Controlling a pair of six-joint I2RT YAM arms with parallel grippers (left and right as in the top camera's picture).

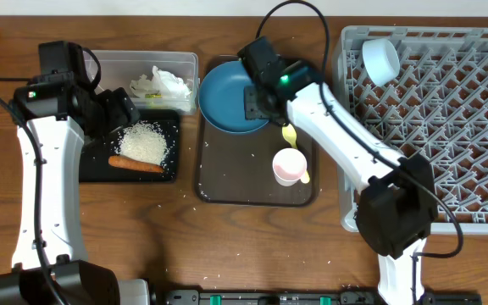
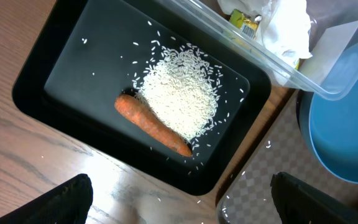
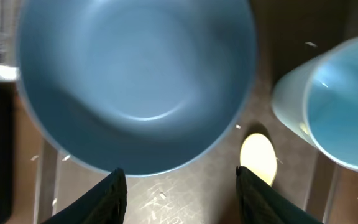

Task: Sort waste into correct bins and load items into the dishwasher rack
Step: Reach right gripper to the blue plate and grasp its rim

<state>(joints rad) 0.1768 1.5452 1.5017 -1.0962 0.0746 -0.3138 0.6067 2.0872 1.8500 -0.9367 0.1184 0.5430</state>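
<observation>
The black tray [image 1: 91, 169] holds a heap of rice [image 1: 145, 141] and a carrot stick [image 1: 135, 164]; the left wrist view shows the rice [image 2: 179, 90] and carrot [image 2: 154, 124] too. The clear tub [image 1: 117, 63] holds white napkins [image 1: 163, 83] and a yellow-green wrapper [image 2: 244, 22]. My left gripper [image 2: 185, 208] is open and empty above the black tray's near edge. My right gripper [image 3: 182, 196] is open over the rim of the dark blue plate [image 1: 223, 97]. The yellow spoon [image 3: 258, 158] and light blue cup [image 3: 344, 102] lie beside it. The pink cup [image 1: 289, 165] stands upright. The white bowl [image 1: 381, 59] is in the grey rack [image 1: 447, 127].
The plate, spoon and cups sit on a dark brown serving tray [image 1: 252, 186] between the bins and the rack. Loose rice grains lie scattered on the tray and the wooden table [image 1: 185, 246].
</observation>
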